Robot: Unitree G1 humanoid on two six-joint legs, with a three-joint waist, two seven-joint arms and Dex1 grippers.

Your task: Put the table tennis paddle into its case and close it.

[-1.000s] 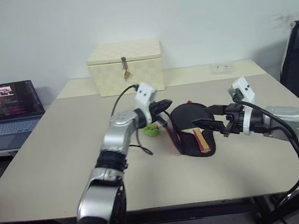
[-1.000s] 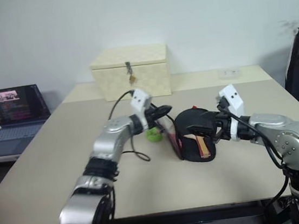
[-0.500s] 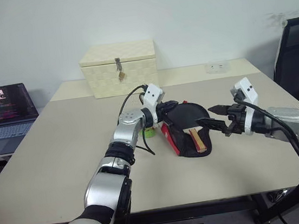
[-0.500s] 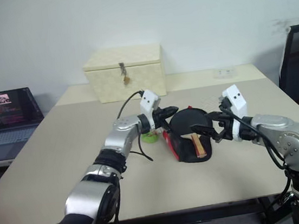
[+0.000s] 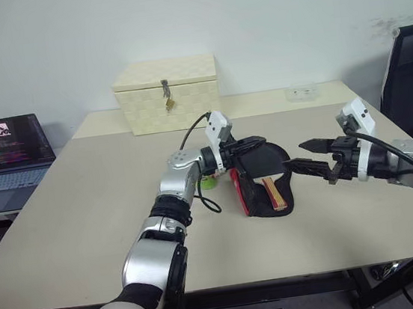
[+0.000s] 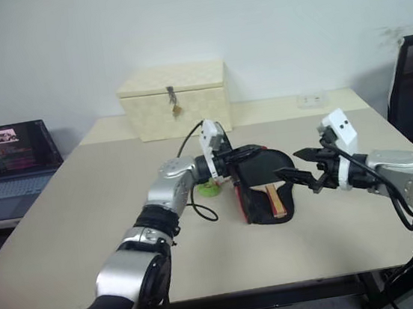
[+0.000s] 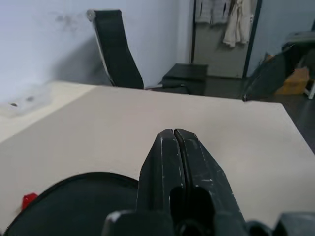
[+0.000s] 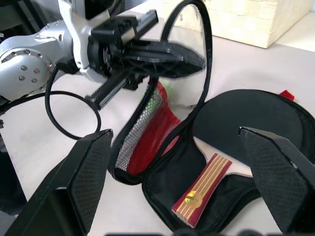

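paddle (image 8: 209, 179) lies in open case (image 5: 263, 189) at table (image 5: 86, 214) centre, handle toward robot. left gripper (image 5: 259, 142), fingers together, over upright flap; right gripper (image 5: 303, 155), spread empty, just right of case. left nearer.

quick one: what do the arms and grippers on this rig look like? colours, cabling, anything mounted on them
Both arms are silver-grey metal with black joint bands. Each wrist carries a white boxy camera module. The left gripper and right gripper each have two black tapered fingers; the left fingers look scuffed. A thin black cable loops loose off the left forearm, and another runs along the right arm.
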